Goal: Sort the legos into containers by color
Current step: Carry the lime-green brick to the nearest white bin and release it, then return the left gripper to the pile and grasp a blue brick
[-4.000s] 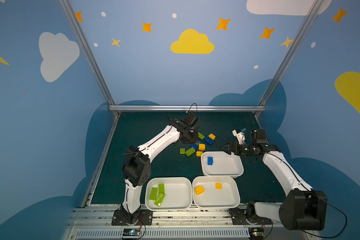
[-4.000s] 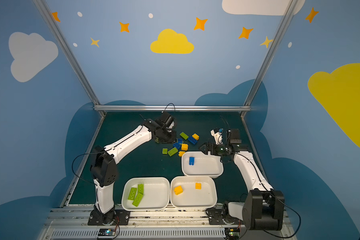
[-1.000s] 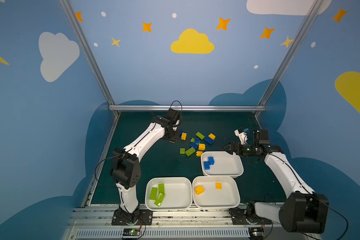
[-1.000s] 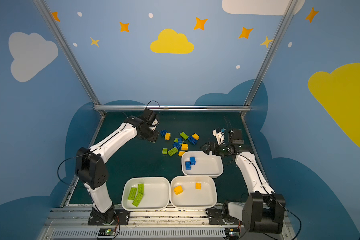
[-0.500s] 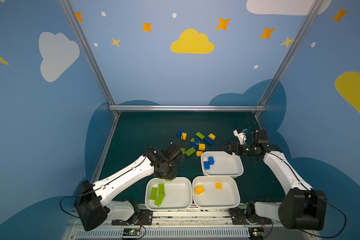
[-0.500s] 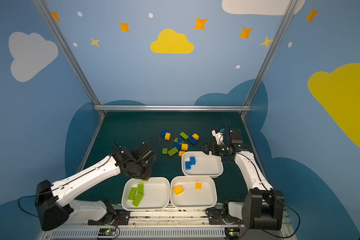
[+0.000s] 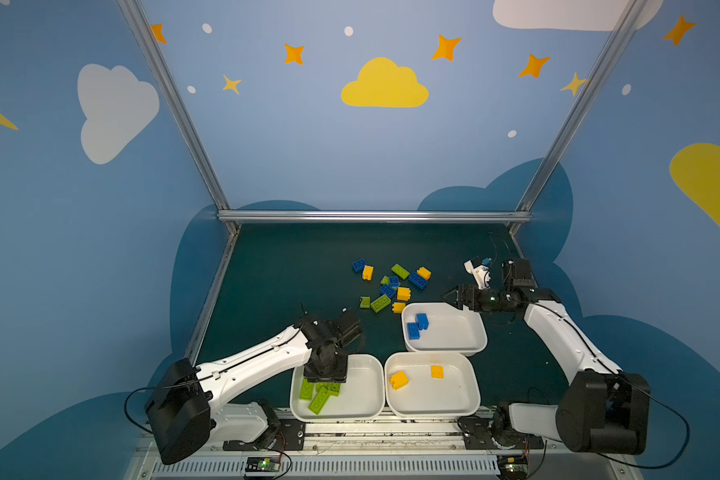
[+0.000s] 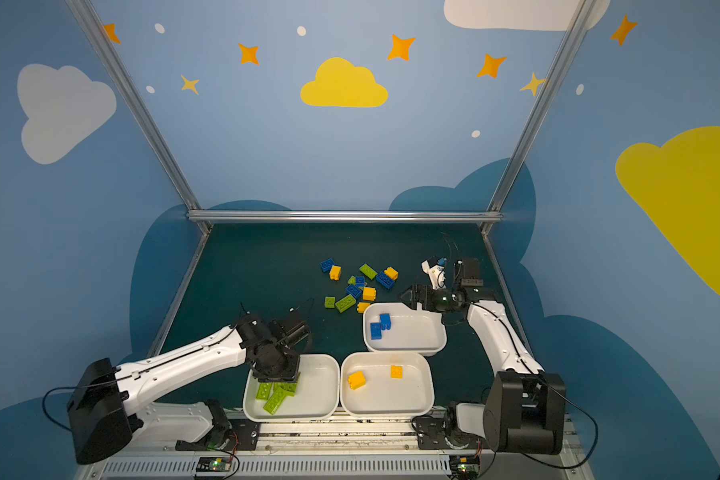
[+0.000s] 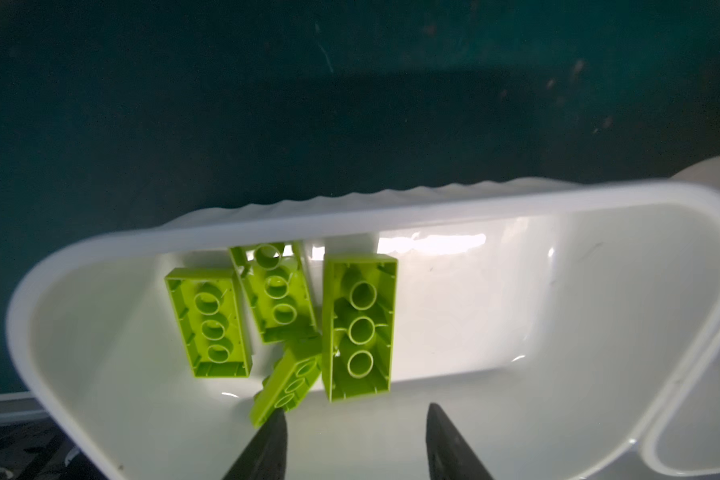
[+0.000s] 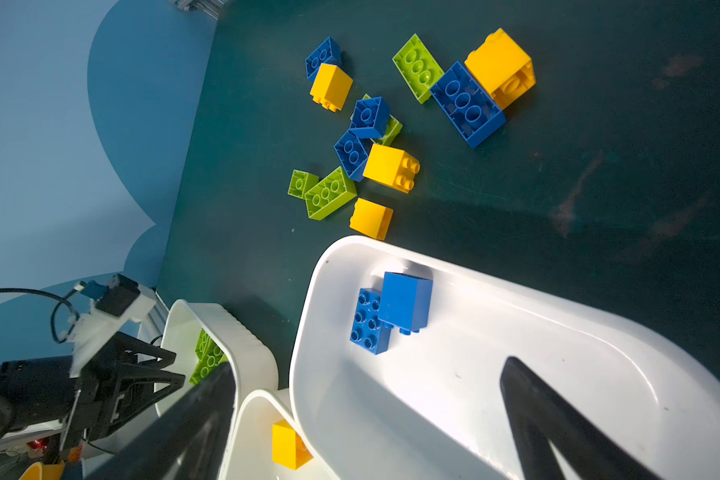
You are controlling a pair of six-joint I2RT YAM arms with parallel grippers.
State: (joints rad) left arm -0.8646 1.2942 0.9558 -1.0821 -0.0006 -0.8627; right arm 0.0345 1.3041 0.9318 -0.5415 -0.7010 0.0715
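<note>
On the dark green tabletop (image 7: 287, 270): we saw everything laid out between two arms whose bases sat at the front edge.
Left arm (image 7: 258, 363): white with black joints, it stretched from the front-left base over the front-left tray (image 7: 362, 395), a shallow white plastic one with rounded corners.
Right arm (image 7: 562, 336): of the same make, it ran up the right side toward the rear tray (image 7: 454, 336), also white.
Front-left tray: just beside the front-right tray (image 7: 454, 399), it held only lime-green flat long bricks (image 7: 319, 402).
Front-right tray: it held two chunky yellow bricks (image 7: 399, 380), lying apart.
Rear tray: just behind the front-right tray, it held two blue bricks (image 7: 421, 321) touching each other near its left end.
Loose heap (image 7: 403, 293): blue, yellow and lime-green bricks lay mixed behind the trays, one yellow just beside the rear tray's far left corner.
Left gripper (image 9: 356, 415): we saw its black fingers (image 9: 267, 453) apart, nothing between them, hanging over the lime-green bricks.
Right gripper (image 10: 368, 370): its fingers (image 10: 558, 428) stood spread wide and empty above the rear tray's far rim.
Lime-green bricks (image 9: 360, 328): in the left wrist view we counted four, three hollow side up in a row, the fourth tilted against them.
</note>
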